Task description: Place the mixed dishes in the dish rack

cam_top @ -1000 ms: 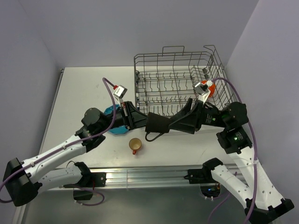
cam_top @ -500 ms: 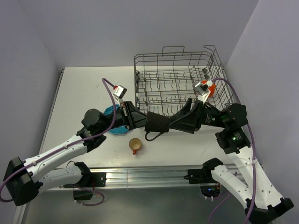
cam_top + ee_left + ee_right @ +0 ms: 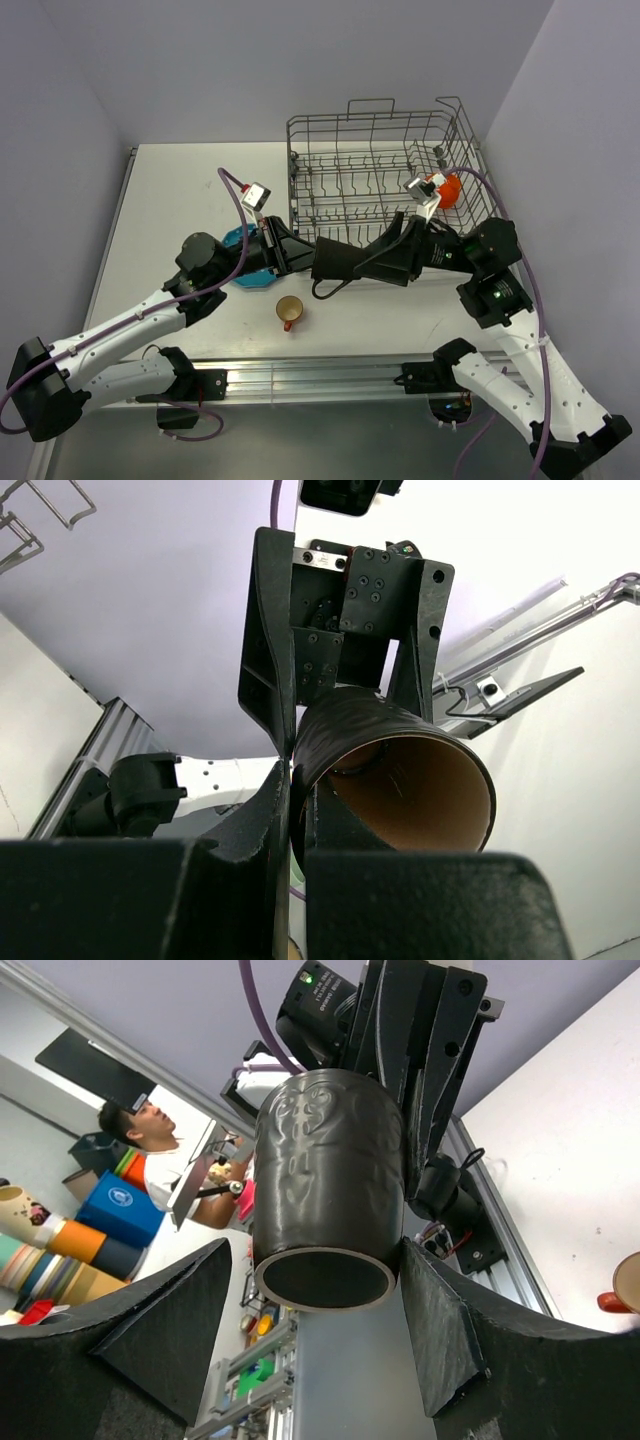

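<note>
My left gripper (image 3: 312, 262) is shut on the rim of the dark brown mug (image 3: 336, 263), one finger inside and one outside, and holds it on its side above the table in front of the dish rack (image 3: 380, 180). In the left wrist view the mug (image 3: 400, 770) shows its brown inside, pinched by my gripper (image 3: 292, 780). My right gripper (image 3: 385, 255) is open, its fingers flanking the mug's base end (image 3: 330, 1190) with a gap on the left side. The small orange cup (image 3: 290, 310) stands on the table. The teal plate (image 3: 240, 240) lies under my left arm. The orange-red bowl (image 3: 450, 188) sits in the rack.
The rack stands at the back right, with tall wire sides and upright tines. A small glass-like item (image 3: 438, 152) stands near its right wall. The orange cup also shows at the edge of the right wrist view (image 3: 625, 1285). The table's near edge rail runs below the cup.
My right arm has shifted a little to the left, closer around the mug's base. The left gripper and the mug have hardly moved.
</note>
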